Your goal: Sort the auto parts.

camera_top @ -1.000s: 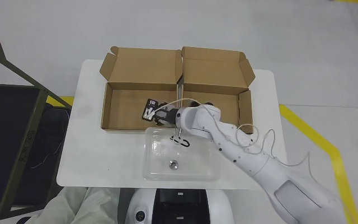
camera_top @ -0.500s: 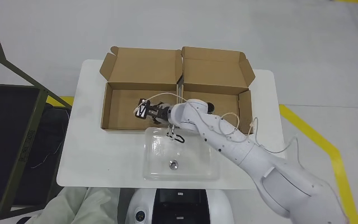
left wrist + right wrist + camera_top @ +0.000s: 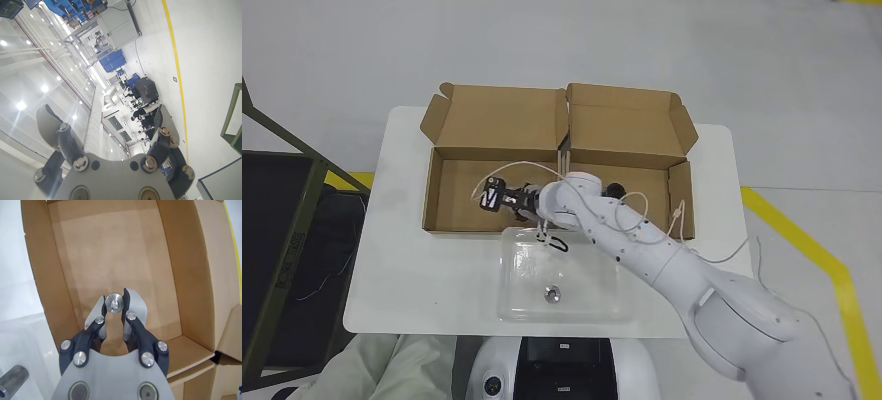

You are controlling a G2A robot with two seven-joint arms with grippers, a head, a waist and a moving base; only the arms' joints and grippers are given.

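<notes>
right gripper (image 3: 114, 303) clamped on metal cylinder (image 3: 114, 307) above cardboard box (image 3: 113, 256) | left gripper (image 3: 102, 108) fingers apart | clear tray (image 3: 512, 300) just beside box

Your right arm (image 3: 672, 262) is glossy white with a thin pale cable (image 3: 527, 164); its tool (image 3: 114, 306) has black links and silver screws (image 3: 148, 357).

The white table (image 3: 392, 260) at which I work carries two open cardboard boxes set side by side, the left box (image 3: 430, 195) toward 11 o'clock and the right box (image 3: 680, 200) toward 1 o'clock. A clear plastic tray (image 3: 514, 300) lies just beside them at 6 o'clock.
</notes>
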